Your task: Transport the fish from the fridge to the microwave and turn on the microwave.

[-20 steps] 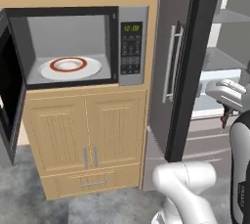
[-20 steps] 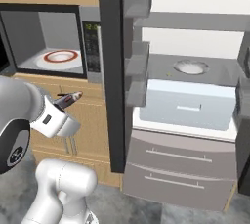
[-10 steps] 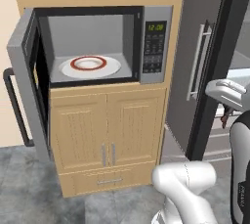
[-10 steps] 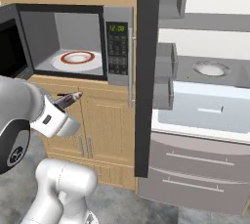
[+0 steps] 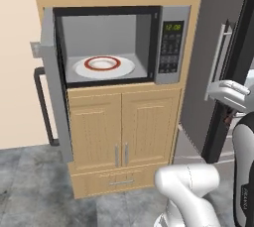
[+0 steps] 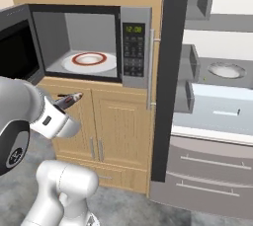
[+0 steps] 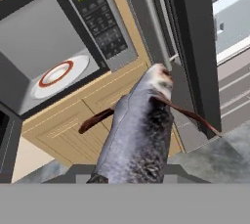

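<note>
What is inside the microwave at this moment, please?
Inside the open microwave lies a white plate with a red ring, and nothing rests on it. The fish is outside, held in the end effector. The cavity's left wall is hidden by the door.

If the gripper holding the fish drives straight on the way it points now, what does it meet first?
Probably the edge of the open fridge door, just right of the microwave. In the hand view the fish held by the gripper aims there, not at the plate. Depth is unclear.
</note>
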